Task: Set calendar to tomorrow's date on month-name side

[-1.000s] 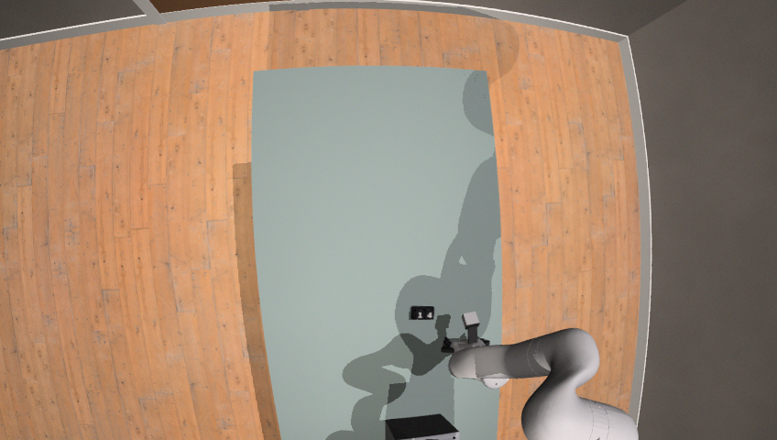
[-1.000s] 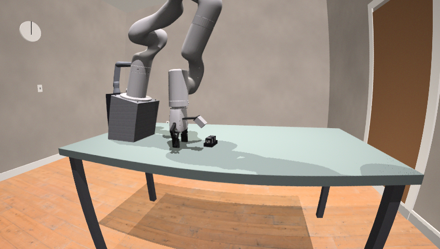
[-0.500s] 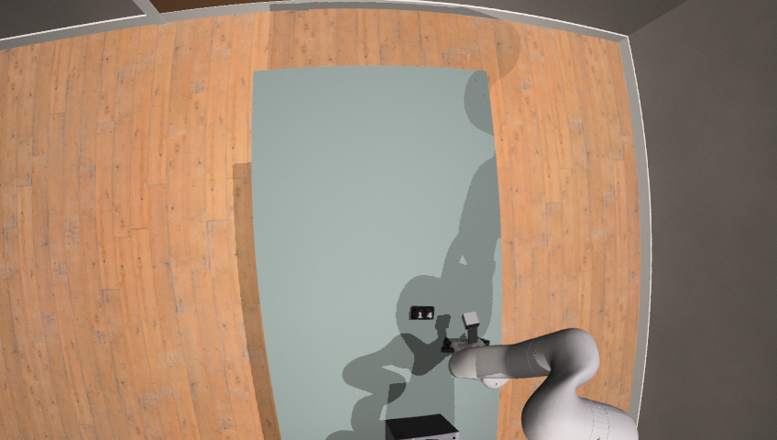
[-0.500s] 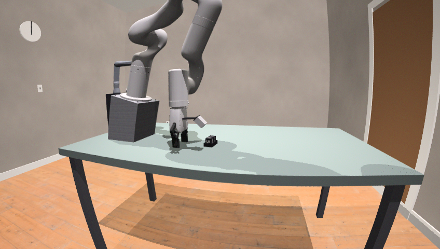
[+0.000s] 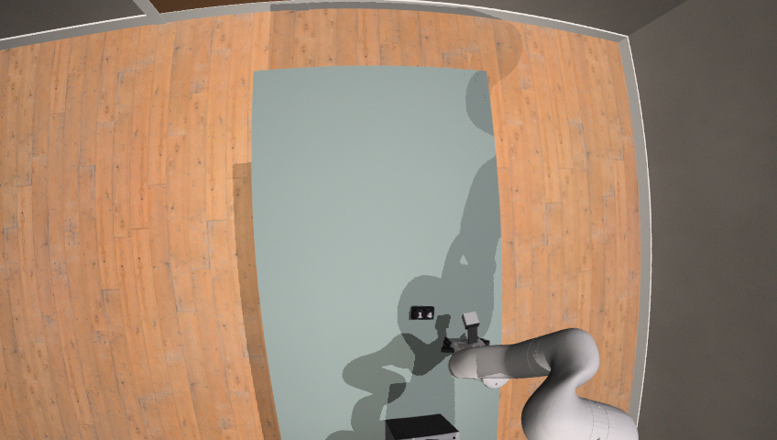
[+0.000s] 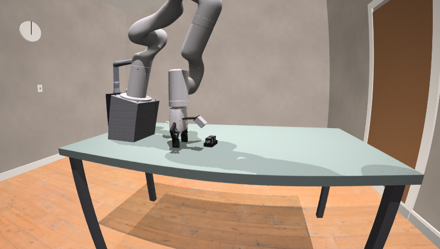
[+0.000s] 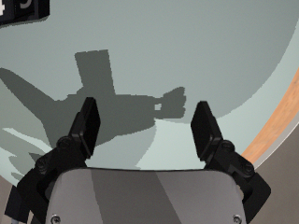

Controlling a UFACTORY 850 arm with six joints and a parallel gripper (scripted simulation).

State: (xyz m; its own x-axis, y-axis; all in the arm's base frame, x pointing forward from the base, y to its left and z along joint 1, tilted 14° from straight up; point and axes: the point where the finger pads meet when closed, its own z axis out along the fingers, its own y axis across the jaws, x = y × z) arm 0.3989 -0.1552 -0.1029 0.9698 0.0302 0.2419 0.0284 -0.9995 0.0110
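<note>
Beside the tray (image 5: 412, 312) (image 6: 207, 144), your gripper (image 5: 465, 344) (image 6: 179, 142) (image 7: 146, 111) points down over the table (image 5: 348, 180) (image 6: 277, 144) (image 7: 224, 51), apart from it, jaws wide with nothing between them; the two cubes (image 5: 422, 312) (image 6: 211, 139) sit side by side in the tray, the block (image 6: 133, 118) (image 5: 422, 426) stands well apart from it, and the nearer long table edge lies past your gripper from the tray
</note>
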